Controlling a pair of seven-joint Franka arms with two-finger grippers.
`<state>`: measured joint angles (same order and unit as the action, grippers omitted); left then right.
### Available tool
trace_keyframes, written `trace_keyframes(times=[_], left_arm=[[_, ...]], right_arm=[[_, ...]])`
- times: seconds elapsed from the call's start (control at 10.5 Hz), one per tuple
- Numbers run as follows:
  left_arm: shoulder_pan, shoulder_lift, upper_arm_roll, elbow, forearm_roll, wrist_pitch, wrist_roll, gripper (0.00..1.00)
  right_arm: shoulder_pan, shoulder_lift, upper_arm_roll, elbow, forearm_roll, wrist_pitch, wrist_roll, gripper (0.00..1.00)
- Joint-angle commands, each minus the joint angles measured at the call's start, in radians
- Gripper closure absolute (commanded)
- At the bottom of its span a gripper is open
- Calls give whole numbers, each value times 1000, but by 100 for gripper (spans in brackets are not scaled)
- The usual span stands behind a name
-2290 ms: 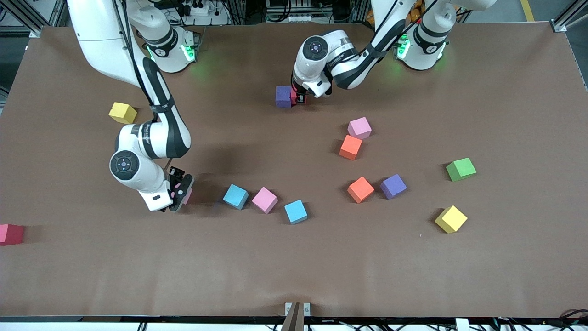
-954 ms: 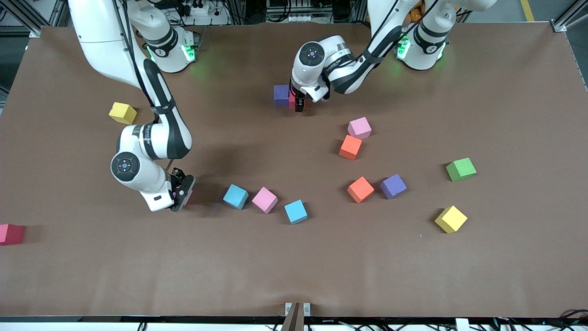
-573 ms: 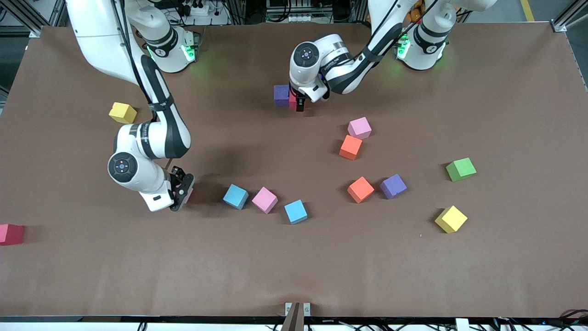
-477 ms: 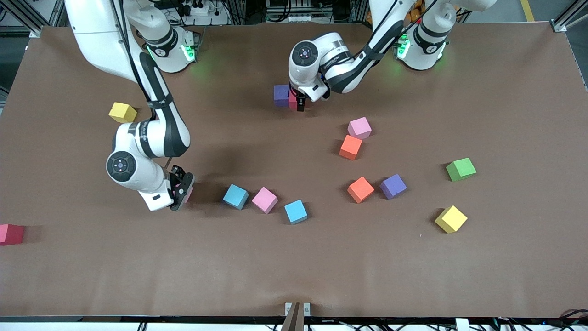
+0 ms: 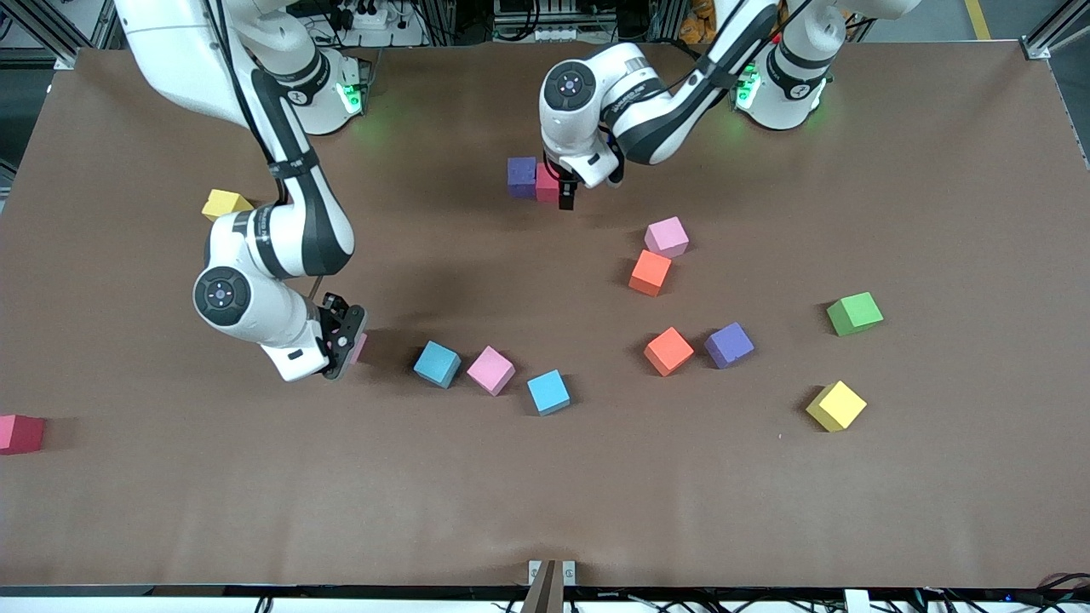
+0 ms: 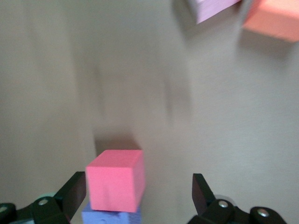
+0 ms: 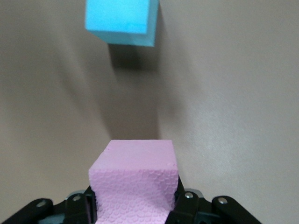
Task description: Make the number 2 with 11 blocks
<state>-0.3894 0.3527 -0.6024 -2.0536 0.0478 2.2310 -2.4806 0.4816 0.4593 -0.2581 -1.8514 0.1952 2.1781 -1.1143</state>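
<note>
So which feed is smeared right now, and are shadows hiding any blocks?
Left wrist view: table streaked with motion blur, red block fairly crisp. Right wrist view: sharp on the pink block in the right claw. Front view: sharp, soft arm shadows, no block hidden by them.

Left pincer [image 5: 566, 201] open, well above tabletop [image 5: 545, 494], near red block [image 5: 546, 182], which touches purple block [image 5: 521, 177]. Right pincer [image 5: 347, 339] clamps a pink block [image 5: 360, 347] over the tabletop. Near right pincer, toward the left arm's end: light blue block [image 5: 437, 363], pink block [image 5: 490, 370], light blue block [image 5: 547, 392]. Yellow block [image 5: 223, 203] partly hidden by right arm.
</note>
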Motion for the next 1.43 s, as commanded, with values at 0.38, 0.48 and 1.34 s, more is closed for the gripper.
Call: trace_keyframes(times=[0.38, 0.48, 1.34], left_arm=[[300, 37, 3, 182, 49, -134, 374, 0], [325, 58, 4, 205, 94, -134, 402, 0], [343, 311, 90, 375, 334, -134, 795, 0]], right_arm=[[225, -132, 20, 4, -43, -86, 51, 100], [291, -145, 20, 7, -90, -86, 68, 100], [544, -104, 296, 26, -126, -6, 666, 100]])
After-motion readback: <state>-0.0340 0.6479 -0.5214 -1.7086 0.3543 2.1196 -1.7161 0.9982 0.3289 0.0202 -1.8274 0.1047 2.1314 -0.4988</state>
